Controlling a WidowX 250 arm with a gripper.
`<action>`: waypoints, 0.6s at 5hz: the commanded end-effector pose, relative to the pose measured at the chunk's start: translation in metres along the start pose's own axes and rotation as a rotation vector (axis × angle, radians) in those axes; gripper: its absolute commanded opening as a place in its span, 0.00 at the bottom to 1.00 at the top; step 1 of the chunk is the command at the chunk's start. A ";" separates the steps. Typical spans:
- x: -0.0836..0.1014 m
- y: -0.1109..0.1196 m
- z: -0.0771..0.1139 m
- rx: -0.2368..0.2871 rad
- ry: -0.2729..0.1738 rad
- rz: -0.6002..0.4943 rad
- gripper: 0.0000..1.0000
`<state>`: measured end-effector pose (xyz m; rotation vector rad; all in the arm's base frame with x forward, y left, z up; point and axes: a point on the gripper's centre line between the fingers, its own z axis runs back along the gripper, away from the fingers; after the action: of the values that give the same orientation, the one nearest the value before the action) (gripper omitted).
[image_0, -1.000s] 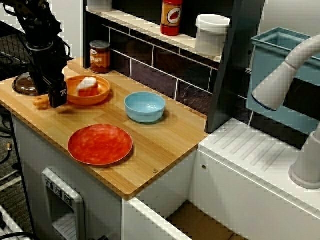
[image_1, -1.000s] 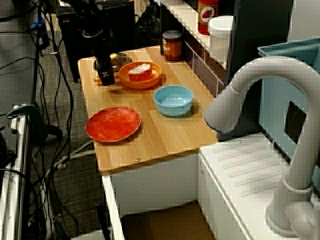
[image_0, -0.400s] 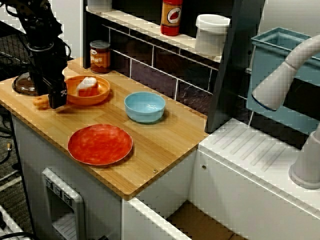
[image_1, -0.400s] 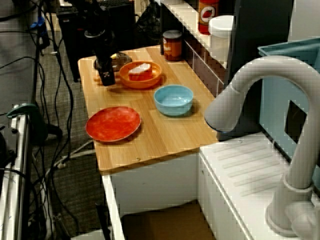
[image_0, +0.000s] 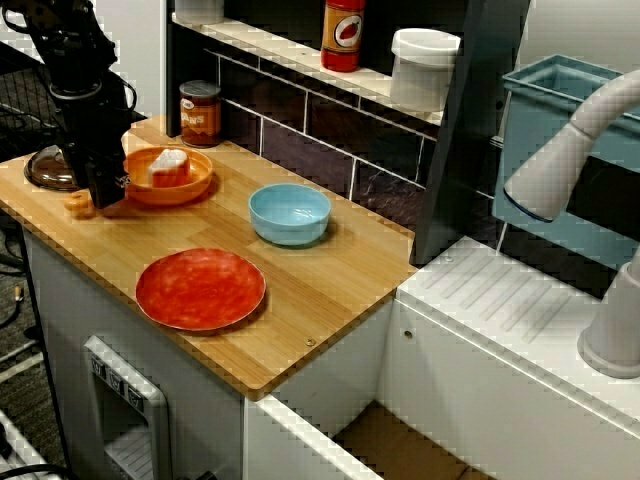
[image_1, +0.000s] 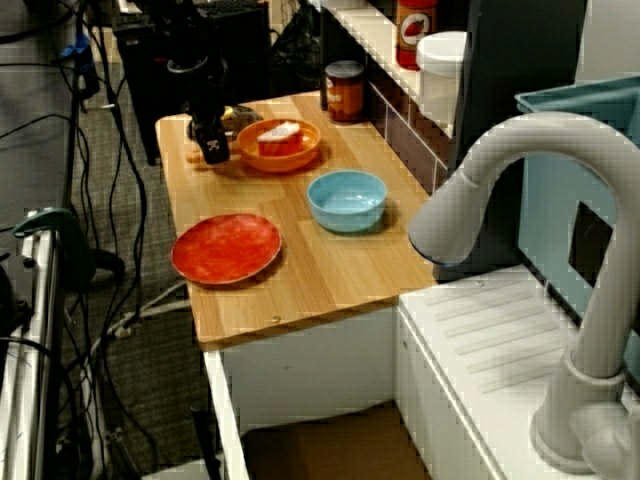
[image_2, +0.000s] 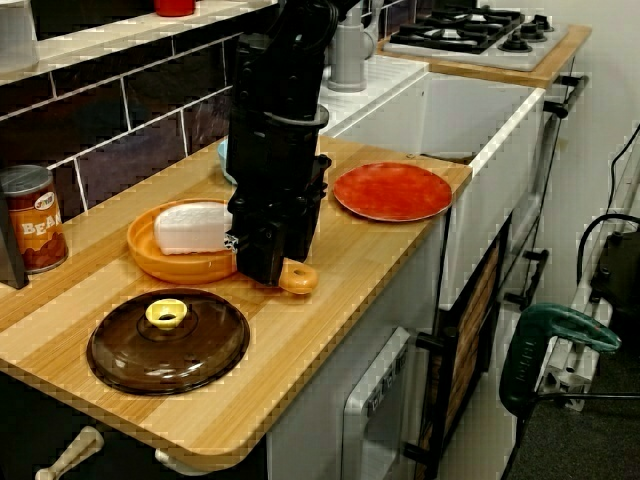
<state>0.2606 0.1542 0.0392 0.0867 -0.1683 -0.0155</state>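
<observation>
Your black fingers (image_2: 262, 256) stand at the rim of the shallow orange bowl (image_2: 178, 266), which holds a white block (image_2: 195, 228) on the wooden tabletop (image_2: 345, 262); you cannot tell how open they are.

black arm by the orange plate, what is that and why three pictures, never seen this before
It is a robot arm with a hand at its tip, working at a wooden counter. One picture looks from the front, one past the grey tap, one down from above the counter's end. On the counter: an orange plate bearing a white-topped block, a blue bowl, a red plate, a brown lid. The hand sits at the orange plate's rim; whether it grips is hidden.
</observation>
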 end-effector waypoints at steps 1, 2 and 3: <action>0.003 0.010 0.016 0.027 -0.034 0.004 0.00; 0.002 0.012 0.018 0.026 -0.039 0.006 0.00; 0.003 0.012 0.019 0.023 -0.040 0.008 0.00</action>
<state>0.2581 0.1555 0.0394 0.0764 -0.1604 -0.0011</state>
